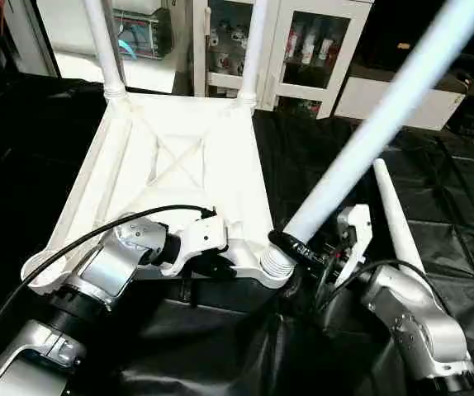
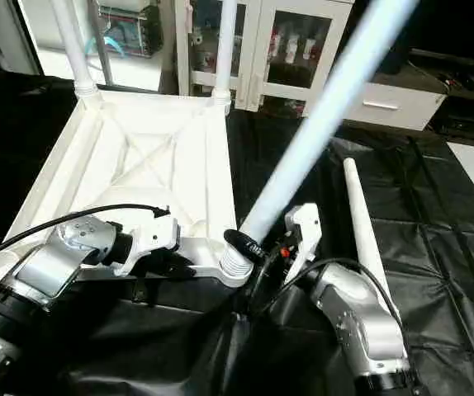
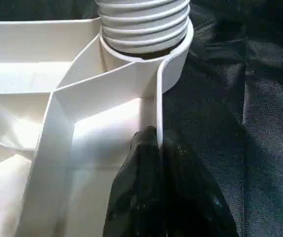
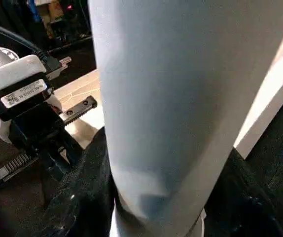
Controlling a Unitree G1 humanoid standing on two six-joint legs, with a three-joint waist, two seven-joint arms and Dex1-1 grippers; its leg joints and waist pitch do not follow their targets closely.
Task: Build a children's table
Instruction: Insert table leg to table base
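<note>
The children's table lies upside down on the black cloth, its white tabletop [image 1: 179, 165] showing X ribs. Two white legs [image 1: 102, 41] [image 1: 253, 49] stand upright in the far corners. My right gripper [image 1: 291, 246] is shut on the thick end of a third leg [image 1: 386, 115], which leans up and to the right from the threaded near-right corner socket [image 1: 276, 262]. From the right wrist this leg [image 4: 181, 98] shows between black fingers [image 4: 82, 197]. My left gripper [image 3: 157, 143] is shut on the tabletop's near rim [image 3: 157, 98], just beside that socket. A loose leg [image 1: 398, 219] lies to the right.
The black-draped work table [image 1: 452, 190] spreads out to the right and toward the front. Glass-door cabinets [image 1: 303, 41] stand behind it. My silver forearms [image 1: 105, 272] [image 1: 419, 318] cross the near edge. The left gripper's body [image 4: 23, 94] sits close beside the held leg.
</note>
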